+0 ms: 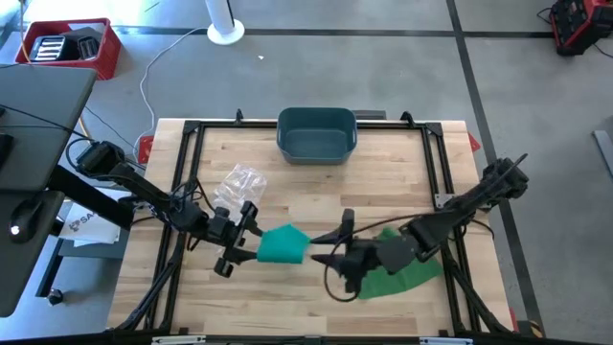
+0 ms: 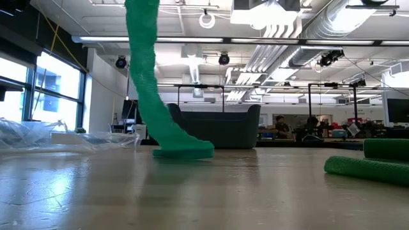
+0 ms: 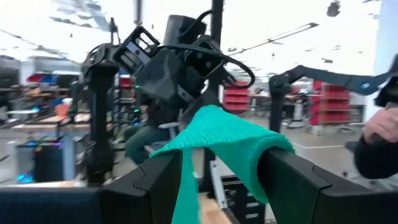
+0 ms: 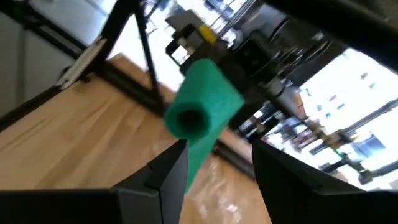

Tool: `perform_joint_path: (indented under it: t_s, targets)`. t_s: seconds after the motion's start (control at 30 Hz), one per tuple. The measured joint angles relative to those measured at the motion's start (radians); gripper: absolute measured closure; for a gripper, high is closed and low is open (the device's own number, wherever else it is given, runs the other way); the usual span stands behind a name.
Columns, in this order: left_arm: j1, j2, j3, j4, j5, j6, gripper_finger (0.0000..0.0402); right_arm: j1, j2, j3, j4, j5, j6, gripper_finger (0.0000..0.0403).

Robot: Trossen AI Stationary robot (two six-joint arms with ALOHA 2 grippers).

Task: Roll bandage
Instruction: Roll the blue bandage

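The left end effector (image 1: 251,233) pinches the green bandage (image 1: 283,244) roll, its strip draped between the fingers (image 3: 292,180). Facing it, the right end effector (image 1: 321,259) stands spread just off the roll's open end, above the surface (image 1: 316,192)

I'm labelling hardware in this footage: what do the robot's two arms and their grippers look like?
Both arms are dark, nearly black, made of slim jointed links with bulkier housings near the wrists. Black cables loop loosely beside the left gripper and the right gripper. Each gripper ends in two flat, angular black fingers. A small yellow marking is visible on the left arm.
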Motion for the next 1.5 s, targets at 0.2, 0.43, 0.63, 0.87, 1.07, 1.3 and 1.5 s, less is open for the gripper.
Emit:
perform_joint_path:
  t_s: [0.2,0.43,0.63,0.87,1.07,1.3,1.5]
  targets:
    - [0.002,0.0,0.0,0.02,0.025,0.0,0.0202,-0.001,0.034,0.0,0.106,0.003,-0.099,0.0231]
    - [0.016,0.0,0.0,0.019,0.016,-0.007,0.0202,0.011,0.027,0.0,0.143,-0.007,-0.097,0.0231]
    - [0.026,0.0,0.0,0.018,0.015,-0.008,0.0202,-0.026,0.027,0.0,0.127,-0.08,-0.01,0.0235]
    - [0.025,0.0,0.0,0.013,0.016,-0.016,0.0202,-0.069,0.027,0.0,0.098,-0.166,0.036,0.0252]
    - [0.025,0.001,0.0,0.009,0.015,-0.016,0.0202,-0.074,0.027,0.0,0.032,-0.142,0.017,0.0258]
    - [0.025,0.001,0.0,0.009,0.015,-0.016,0.0202,-0.039,0.02,0.0,0.031,-0.109,-0.013,0.0258]
    - [0.025,0.001,0.0,0.01,0.015,-0.016,0.0202,-0.048,0.02,0.0,0.047,-0.118,-0.024,0.0258]
